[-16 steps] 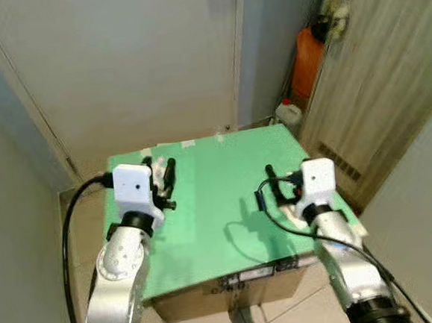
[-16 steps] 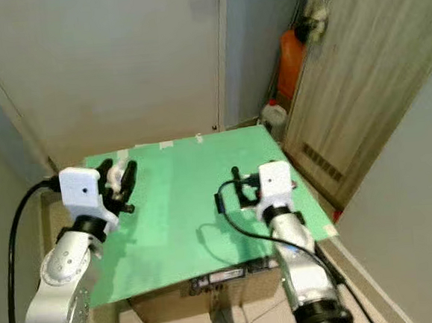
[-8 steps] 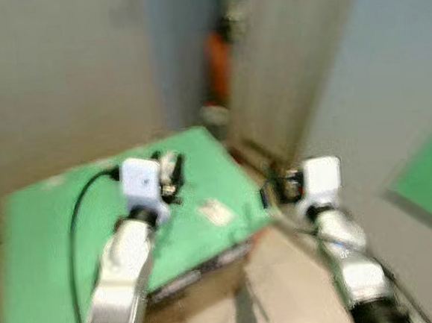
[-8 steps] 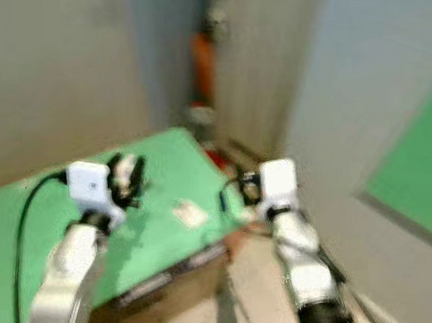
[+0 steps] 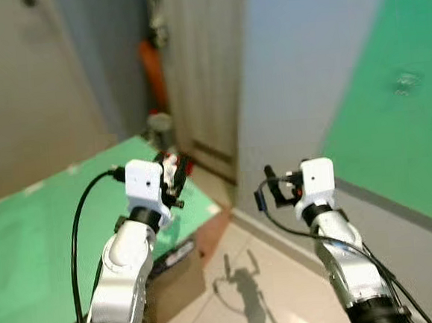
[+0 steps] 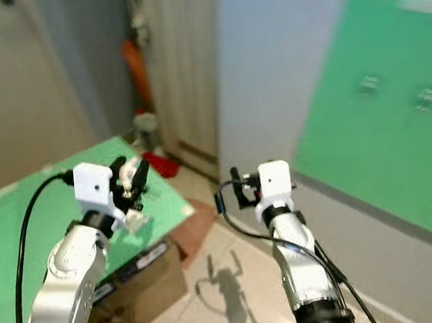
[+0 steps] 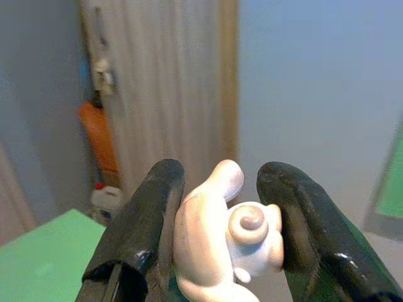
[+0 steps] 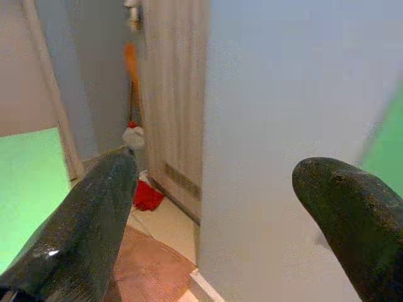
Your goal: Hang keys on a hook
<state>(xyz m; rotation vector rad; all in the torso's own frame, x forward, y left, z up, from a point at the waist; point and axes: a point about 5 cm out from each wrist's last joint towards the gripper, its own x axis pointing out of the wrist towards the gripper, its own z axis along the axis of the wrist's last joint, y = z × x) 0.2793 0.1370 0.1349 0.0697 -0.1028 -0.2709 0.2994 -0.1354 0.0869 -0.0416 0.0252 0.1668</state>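
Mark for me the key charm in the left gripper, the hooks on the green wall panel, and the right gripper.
key charm (image 7: 227,239), left wrist view, its pale body.
hooks (image 6: 368,84), right eye view, left one of two.
right gripper (image 8: 214,220), right wrist view, midway between its fingertips.

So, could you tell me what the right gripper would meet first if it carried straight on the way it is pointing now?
Most likely the pale blue wall. The right gripper is open and holds nothing, and between its fingers the wrist view looks straight at that wall, beside the wooden door. Nothing seems to stand in between, though depth is hard to judge.

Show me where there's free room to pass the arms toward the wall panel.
Open floor lies between the green table and the wall carrying the green panel. The corner by the orange object is crowded.
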